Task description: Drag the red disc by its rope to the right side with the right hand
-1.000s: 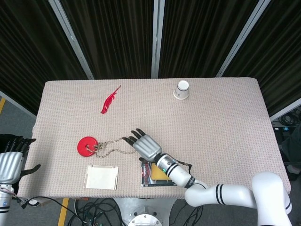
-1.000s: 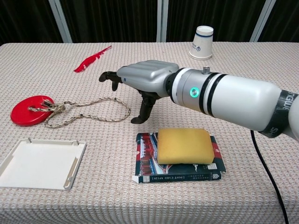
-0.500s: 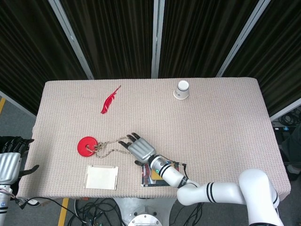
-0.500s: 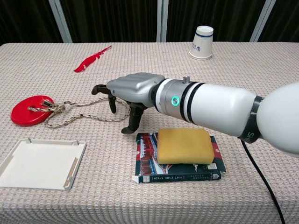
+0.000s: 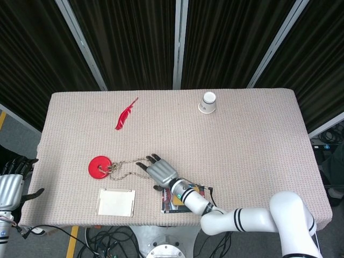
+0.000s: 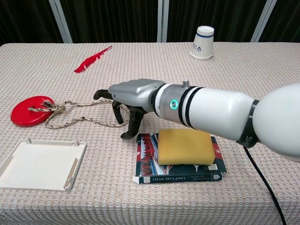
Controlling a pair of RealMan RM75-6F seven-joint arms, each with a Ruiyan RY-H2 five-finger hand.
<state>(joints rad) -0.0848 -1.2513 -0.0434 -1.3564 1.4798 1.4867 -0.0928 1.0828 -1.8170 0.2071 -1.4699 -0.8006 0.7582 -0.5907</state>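
The red disc (image 5: 99, 167) (image 6: 31, 110) lies flat at the table's left. Its beige rope (image 5: 124, 168) (image 6: 79, 116) is knotted on the disc and trails right in a long loop. My right hand (image 5: 159, 172) (image 6: 130, 95) hovers low over the loop's right end, palm down. Its fingers (image 6: 115, 110) point down on the rope's far side and the thumb tip (image 6: 131, 130) touches the cloth on the near side. The rope end runs between them; no closed grip shows. My left hand (image 5: 12, 185) hangs off the table's left edge, fingers apart and holding nothing.
A red feather (image 5: 126, 115) (image 6: 92, 59) lies at the back left and a paper cup (image 5: 208, 102) (image 6: 204, 42) at the back. A white tray (image 5: 115, 202) (image 6: 40, 164) sits at the front left. A yellow sponge (image 6: 185, 146) rests on a book (image 6: 178, 173) just under my right forearm.
My right hand has moved left and down over the rope's right end, its fingers bending down around the loop. Disc and rope have not shifted.
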